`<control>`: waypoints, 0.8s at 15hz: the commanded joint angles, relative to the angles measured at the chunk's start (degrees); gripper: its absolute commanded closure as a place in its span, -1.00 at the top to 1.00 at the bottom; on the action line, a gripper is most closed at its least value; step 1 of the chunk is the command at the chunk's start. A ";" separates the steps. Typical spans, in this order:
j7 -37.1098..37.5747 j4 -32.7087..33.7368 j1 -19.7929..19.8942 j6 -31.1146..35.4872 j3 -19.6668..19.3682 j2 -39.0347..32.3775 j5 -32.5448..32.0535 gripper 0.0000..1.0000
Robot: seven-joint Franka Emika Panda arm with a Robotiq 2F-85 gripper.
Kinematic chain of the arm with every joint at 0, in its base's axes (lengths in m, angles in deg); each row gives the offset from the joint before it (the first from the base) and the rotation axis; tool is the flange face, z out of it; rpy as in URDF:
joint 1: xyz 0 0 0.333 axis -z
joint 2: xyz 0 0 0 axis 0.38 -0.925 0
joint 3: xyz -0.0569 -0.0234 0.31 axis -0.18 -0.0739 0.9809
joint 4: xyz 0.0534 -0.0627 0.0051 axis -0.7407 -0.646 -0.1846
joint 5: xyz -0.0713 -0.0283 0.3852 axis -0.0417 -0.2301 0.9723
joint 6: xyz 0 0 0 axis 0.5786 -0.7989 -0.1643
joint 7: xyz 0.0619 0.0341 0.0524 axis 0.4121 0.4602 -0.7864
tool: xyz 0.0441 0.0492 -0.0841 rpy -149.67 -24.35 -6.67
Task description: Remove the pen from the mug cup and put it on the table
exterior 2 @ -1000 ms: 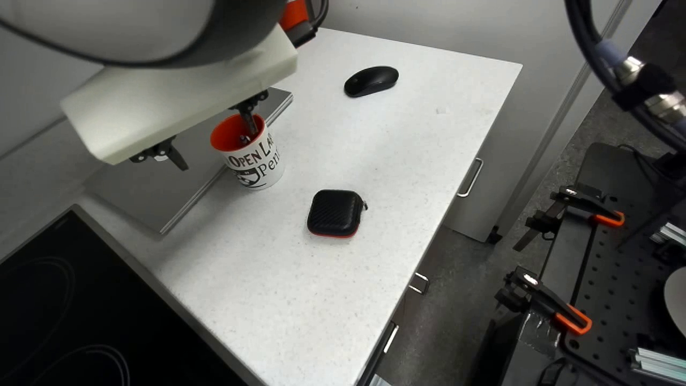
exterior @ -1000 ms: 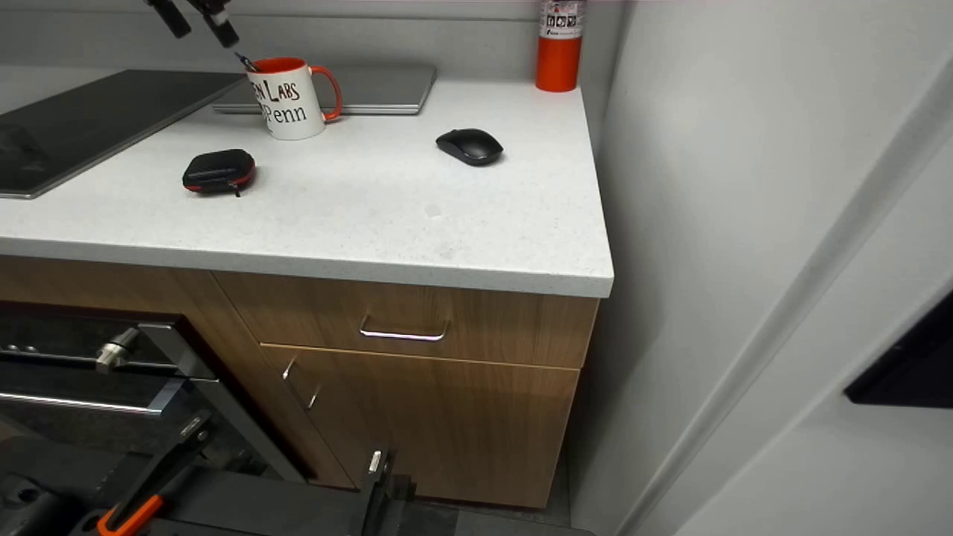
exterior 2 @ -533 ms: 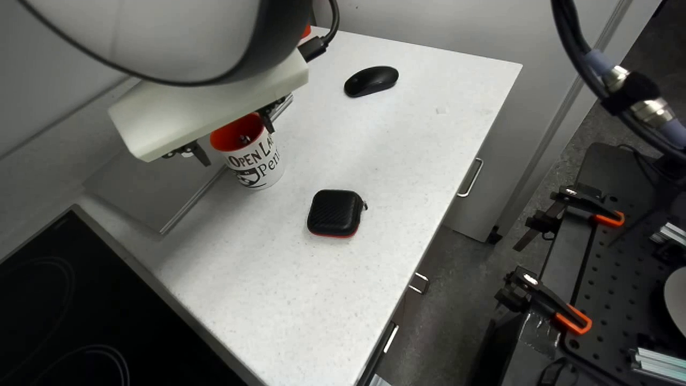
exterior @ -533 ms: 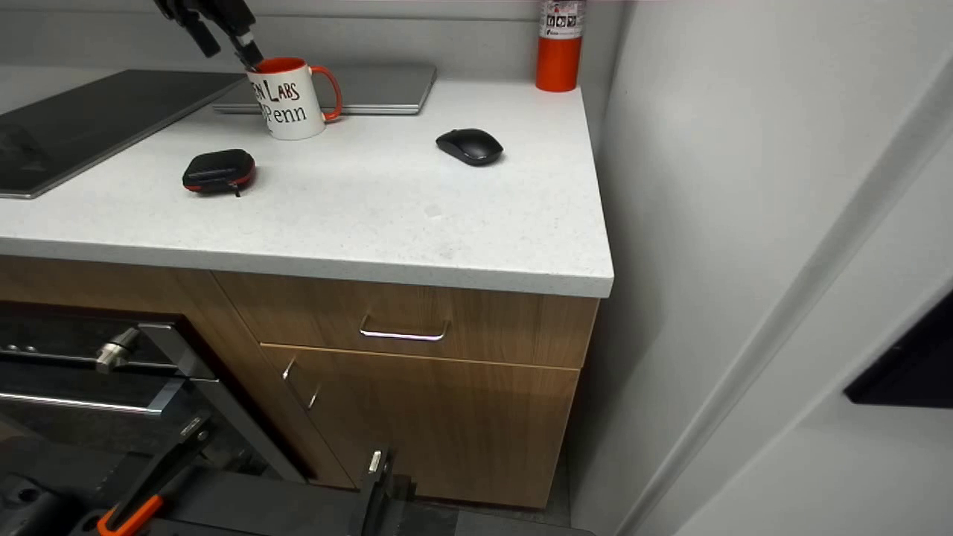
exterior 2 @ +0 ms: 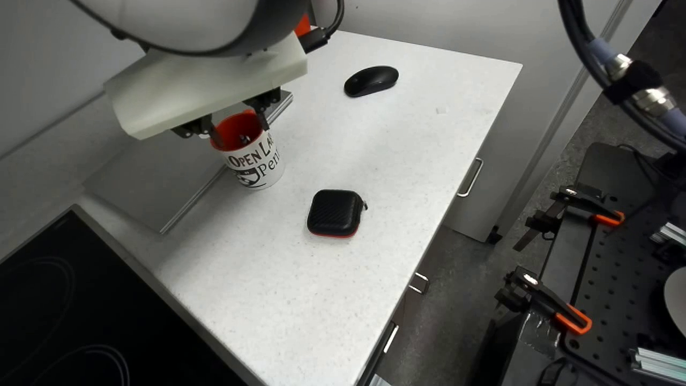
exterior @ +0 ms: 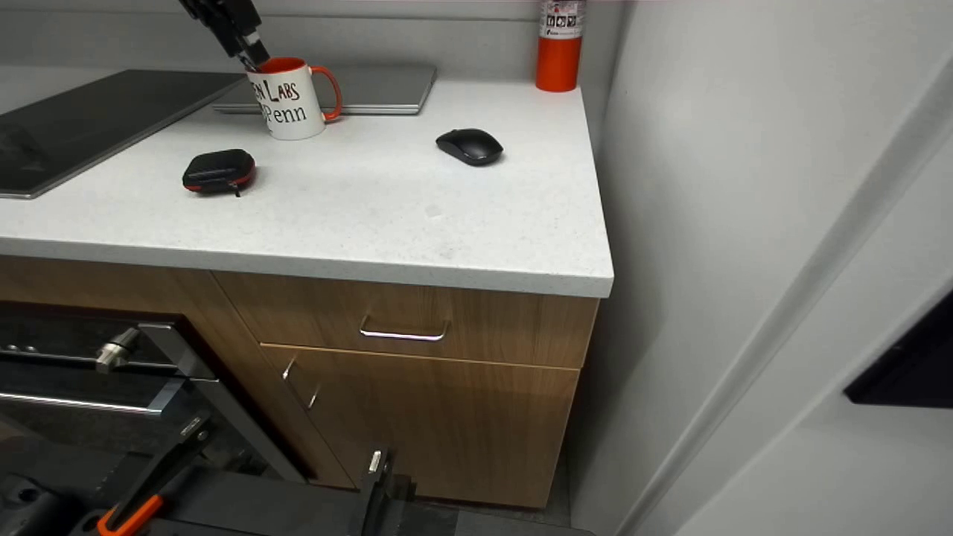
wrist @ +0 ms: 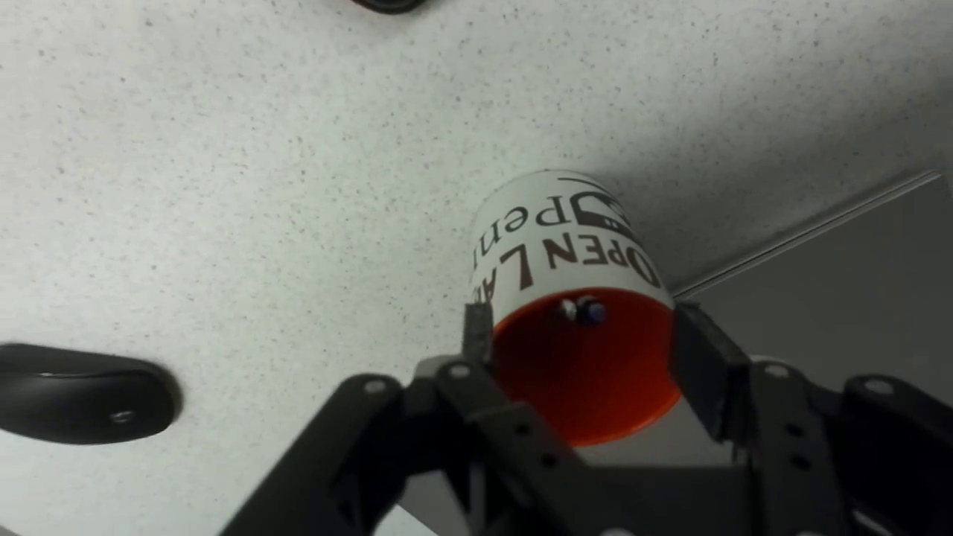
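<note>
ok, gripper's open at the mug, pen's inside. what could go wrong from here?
In the wrist view, the fingers of the open gripper appear to flank the mug, so lowering or closing may catch and tip it.
Little of the pen shows, close to the mug's lettered side, so the grip could miss or slip.
The grey laptop lies close by, so a shoved mug might bump it.

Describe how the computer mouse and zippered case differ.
The computer mouse is elongated and curved; the zippered case is squarish. The computer mouse shows no red; the zippered case has red trim and a zipper pull. Both are mostly black and rest on the white countertop.
</note>
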 commanded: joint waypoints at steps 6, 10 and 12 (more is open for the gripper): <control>1.63 -0.54 -0.30 -0.96 0.04 0.53 0.38 -0.70; 1.77 -1.11 -0.13 -0.82 -0.14 1.41 0.32 -0.57; 1.60 -1.29 0.04 -0.82 -0.17 1.60 0.67 -0.57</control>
